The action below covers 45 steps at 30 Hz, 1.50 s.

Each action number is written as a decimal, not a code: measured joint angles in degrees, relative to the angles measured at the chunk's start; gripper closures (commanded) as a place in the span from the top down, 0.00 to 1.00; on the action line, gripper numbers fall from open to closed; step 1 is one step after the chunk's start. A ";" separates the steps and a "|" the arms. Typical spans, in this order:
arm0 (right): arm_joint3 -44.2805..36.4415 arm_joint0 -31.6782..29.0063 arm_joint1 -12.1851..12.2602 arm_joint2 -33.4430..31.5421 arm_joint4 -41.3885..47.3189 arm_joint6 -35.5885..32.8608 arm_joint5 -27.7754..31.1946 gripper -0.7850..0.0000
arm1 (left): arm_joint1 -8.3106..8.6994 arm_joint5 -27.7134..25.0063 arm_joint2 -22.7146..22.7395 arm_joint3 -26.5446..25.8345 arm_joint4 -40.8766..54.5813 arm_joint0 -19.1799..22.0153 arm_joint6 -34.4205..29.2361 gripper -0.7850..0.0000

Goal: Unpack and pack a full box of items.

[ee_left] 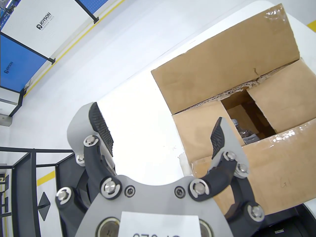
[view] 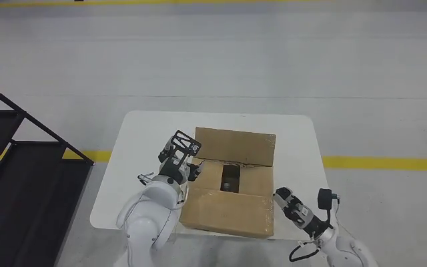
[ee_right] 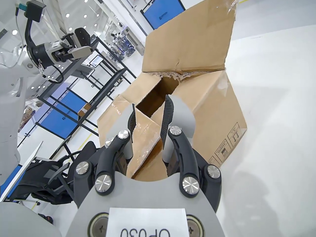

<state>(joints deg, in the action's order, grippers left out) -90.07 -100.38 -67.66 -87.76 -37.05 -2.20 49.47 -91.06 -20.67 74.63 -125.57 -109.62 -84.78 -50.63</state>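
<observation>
Right gripper (ee_right: 151,102): fingers partly open, empty; near right corner of box (ee_right: 209,104) just beyond them. Left gripper (ee_left: 158,114): spread wide, empty, beside box's left edge. Box sits mid-table (view: 133,173), far flap raised; left wrist view adds bottle (ee_left: 243,131) inside.

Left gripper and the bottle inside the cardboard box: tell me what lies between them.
The cardboard box has a folded-in end flap lying between the left gripper and the bottle; the left wrist view shows it.

A factory hall: pale painted floor (view: 267,60) with yellow lines (view: 373,162), blue partition panels (ee_left: 19,67), black metal racks (view: 40,200)
</observation>
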 measured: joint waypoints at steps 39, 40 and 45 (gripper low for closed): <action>-3.64 -3.85 2.14 -1.75 -1.28 -5.39 6.13 0.24 | 0.00 0.00 0.00 0.00 0.00 0.00 0.00 1.00; -3.89 -3.70 2.21 -1.51 -1.63 -6.01 6.39 0.23 | 0.00 0.00 0.00 0.00 0.00 0.00 0.00 1.00; -4.26 -3.25 2.50 -0.44 -2.02 -8.29 7.30 0.25 | 0.00 0.00 0.00 0.00 0.00 0.00 0.00 1.00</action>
<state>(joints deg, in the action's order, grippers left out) -94.33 -103.62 -65.15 -88.21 -39.07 -10.49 56.77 -91.06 -20.67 74.63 -125.57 -109.62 -84.78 -50.63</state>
